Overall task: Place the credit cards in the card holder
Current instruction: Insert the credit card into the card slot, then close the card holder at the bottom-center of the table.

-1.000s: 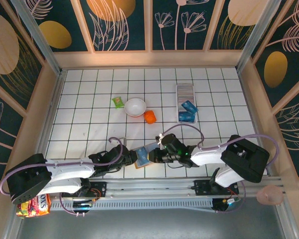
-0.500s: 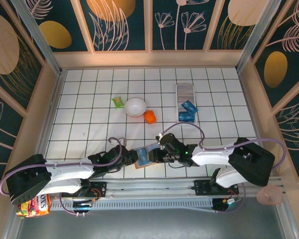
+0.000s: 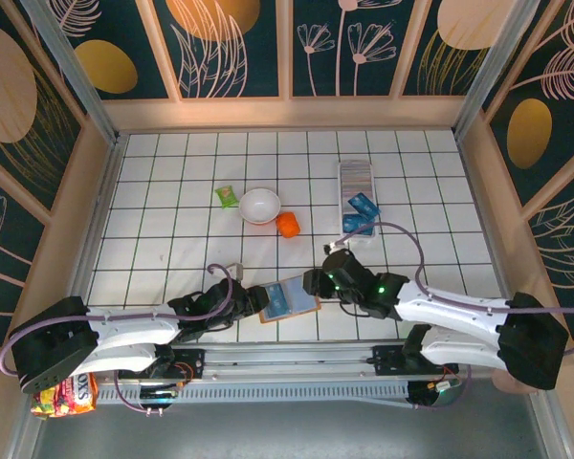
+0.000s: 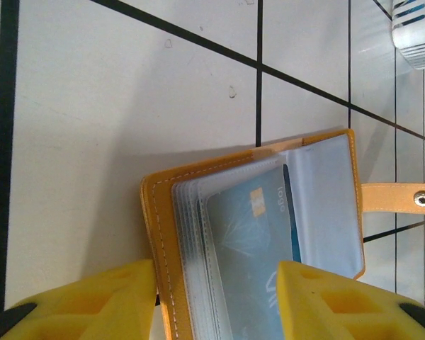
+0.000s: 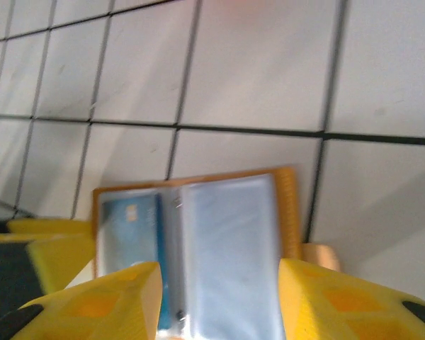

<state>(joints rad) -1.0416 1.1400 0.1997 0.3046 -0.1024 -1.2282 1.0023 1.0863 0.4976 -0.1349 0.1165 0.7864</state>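
- Table (image 3: 172, 239), white tiles with a black grid, walled on three sides.
- My two arms reach in from 6 o'clock and meet over the near-centre tiles.
- Left claw (image 3: 255, 304): wrist view shows the yellow fingers (image 4: 120, 297) standing apart, about half spread. An open wallet lies between and under them. Left finger is right at the wallet's stitched edge. Can't tell if it touches, and I see no grip on anything.
- Right claw (image 3: 318, 284): also about half spread in the wrist view (image 5: 219, 283), over the wallet's other end, with nothing clamped.
- Tray: long, clear/white and slotted, at 2 o'clock from table centre, running 12 to 6, well apart from both claws.
- Card holder: tan-orange wallet, lying open and flat at 6 o'clock from centre, between my claws. Clear sleeves face up and the snap tab (image 4: 400, 198) sticks out at the side.
- White bowl (image 3: 259, 205): 11 o'clock from centre.
- Orange item (image 3: 287, 225): just beside the bowl at its 4 o'clock. Can't tell what it is.
- Green packet (image 3: 227, 195): near the bowl at its 10 o'clock.
- Credit cards (image 3: 362, 205): two blue ones in the tray's near half, one tilted.
- Blue card (image 4: 249, 244): inside a wallet sleeve on the left claw's side.
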